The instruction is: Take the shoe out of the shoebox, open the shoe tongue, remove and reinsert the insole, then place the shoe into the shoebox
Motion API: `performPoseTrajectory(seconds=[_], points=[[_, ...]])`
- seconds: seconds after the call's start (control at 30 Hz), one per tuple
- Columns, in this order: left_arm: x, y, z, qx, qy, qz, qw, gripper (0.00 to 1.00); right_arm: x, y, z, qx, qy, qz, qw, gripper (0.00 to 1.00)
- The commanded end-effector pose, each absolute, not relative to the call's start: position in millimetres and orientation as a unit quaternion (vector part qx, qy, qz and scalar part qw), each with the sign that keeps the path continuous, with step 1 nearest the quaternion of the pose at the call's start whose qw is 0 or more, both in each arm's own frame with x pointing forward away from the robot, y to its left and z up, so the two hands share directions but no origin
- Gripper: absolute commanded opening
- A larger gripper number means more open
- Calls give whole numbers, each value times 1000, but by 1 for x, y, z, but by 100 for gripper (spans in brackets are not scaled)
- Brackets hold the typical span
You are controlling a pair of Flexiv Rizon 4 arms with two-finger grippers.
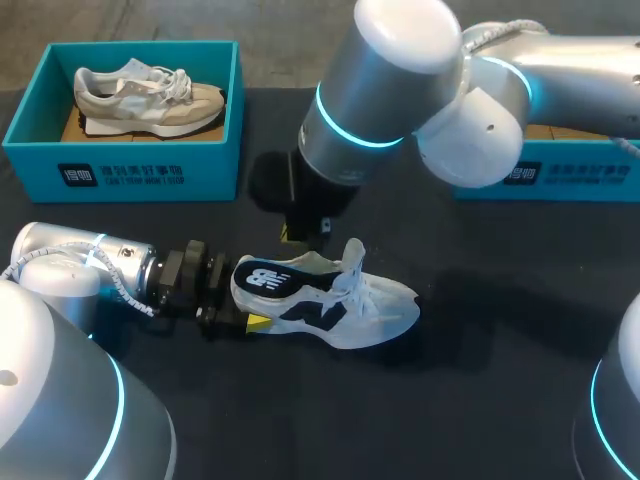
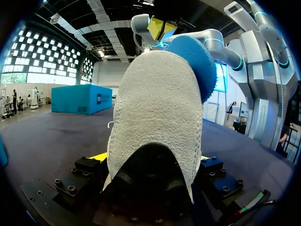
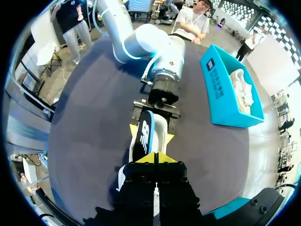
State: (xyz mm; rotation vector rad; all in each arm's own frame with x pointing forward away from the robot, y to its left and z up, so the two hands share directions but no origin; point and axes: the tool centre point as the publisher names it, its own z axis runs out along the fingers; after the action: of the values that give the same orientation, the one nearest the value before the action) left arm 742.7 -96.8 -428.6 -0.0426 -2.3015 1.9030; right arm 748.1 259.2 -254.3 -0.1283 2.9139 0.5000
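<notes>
A white shoe (image 1: 350, 310) with dark logos stands upright on the black table, toe to the right. My left gripper (image 1: 240, 298) comes in from the left and is shut on its heel. In the left wrist view the suede heel (image 2: 155, 108) fills the gap of the left gripper (image 2: 150, 157), touching both fingers. The insole (image 1: 275, 280), black on top and blue beneath (image 2: 193, 61), sticks up out of the shoe. My right gripper (image 1: 305, 232) hangs just above, yellow tips pressed together, clear of the insole, as the right gripper (image 3: 155, 157) shows in its own view.
A teal shoebox (image 1: 120, 170) at the back left holds a beige shoe (image 1: 150, 98). A second teal box (image 1: 570, 175) stands at the back right, mostly behind my right arm. Bare black table lies in front and to the right of the white shoe.
</notes>
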Motion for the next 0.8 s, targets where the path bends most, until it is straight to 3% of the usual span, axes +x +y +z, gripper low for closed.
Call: performPoseTrajectory(seconds=[0.03,0.67,0.7,0.73,0.8], points=[[744,-98,-432,-13,-768,635,76,0,742,243,-240,-39,980,166,98,0],[744,-98,-432,-13,-768,635,76,0,736,219,-192,-24,979,160,125,0],[744,-98,-432,-13,-768,635,76,0,736,218,-189,-23,979,161,126,19],[744,-98,-432,-13,-768,635,76,0,736,218,-189,-23,979,161,126,19],[744,-98,-432,-13,-768,635,76,0,738,218,-187,-22,979,162,125,29]])
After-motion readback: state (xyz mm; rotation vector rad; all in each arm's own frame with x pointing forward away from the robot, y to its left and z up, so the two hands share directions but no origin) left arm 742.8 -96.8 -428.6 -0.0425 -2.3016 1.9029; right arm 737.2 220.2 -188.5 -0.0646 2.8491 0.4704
